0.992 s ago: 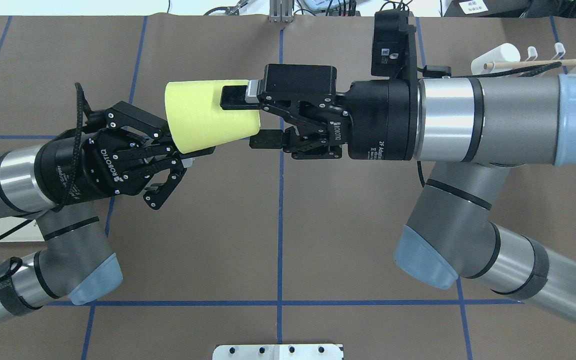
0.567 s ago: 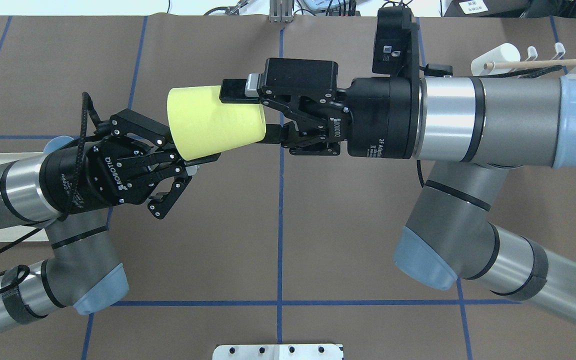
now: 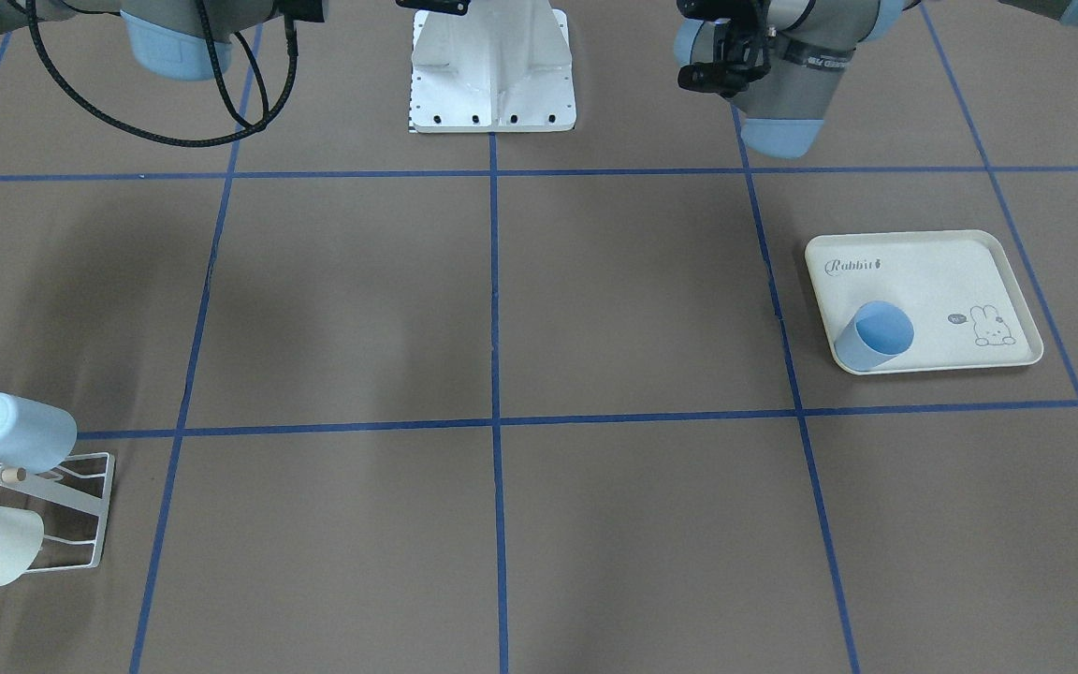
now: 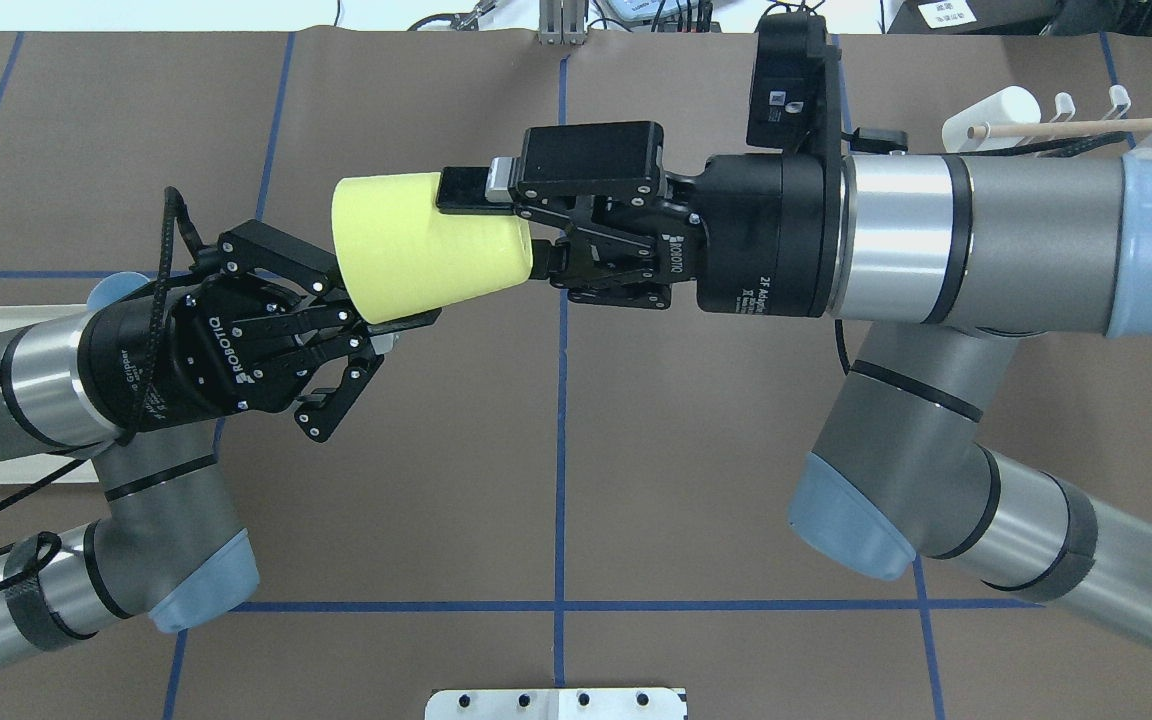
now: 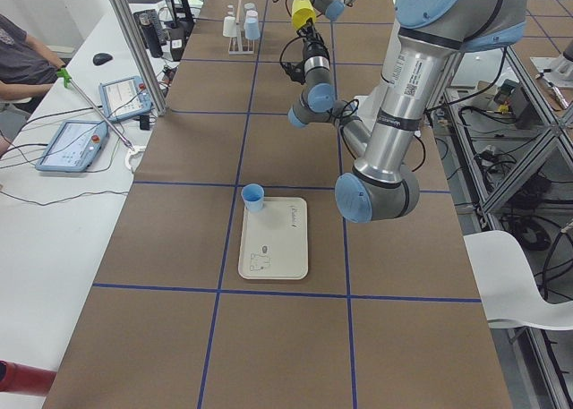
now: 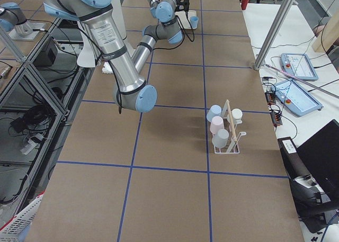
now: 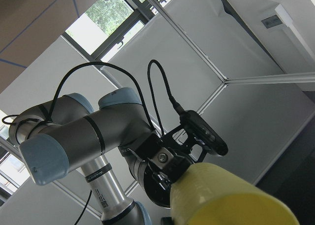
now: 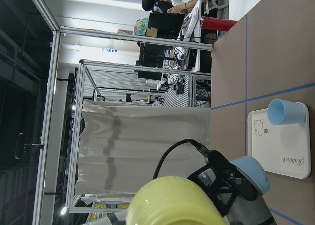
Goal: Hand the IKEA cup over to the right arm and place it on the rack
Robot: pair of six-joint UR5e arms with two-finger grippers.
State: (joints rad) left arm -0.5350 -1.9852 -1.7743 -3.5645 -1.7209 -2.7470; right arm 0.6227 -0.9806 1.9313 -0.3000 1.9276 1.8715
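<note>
The yellow IKEA cup [image 4: 416,245] hangs on its side above the table, wide mouth to the left. My left gripper [image 4: 398,326] is shut on the lower rim of the mouth. The right arm [image 4: 986,235] reaches in from the right. Its gripper [image 4: 501,228] is closing around the narrow base, one finger [image 4: 463,190] on top and the other tucked behind the bottom. The cup also fills the foot of the left wrist view [image 7: 231,195] and the right wrist view [image 8: 170,200]. The white wire rack [image 4: 1066,125] stands at the far right and carries several pale cups [image 3: 15,431].
A cream rabbit-print tray [image 3: 941,271] lies on the robot's left side with a blue cup [image 3: 876,335] at its corner. The white robot base plate [image 3: 492,65] sits at the table's near edge. Blue tape lines cross the brown table. A person sits beside the table [image 5: 22,64].
The right gripper's fingers have started to close around the cup's narrow end. The left arm and the cup shifted slightly to the right, then held still.
</note>
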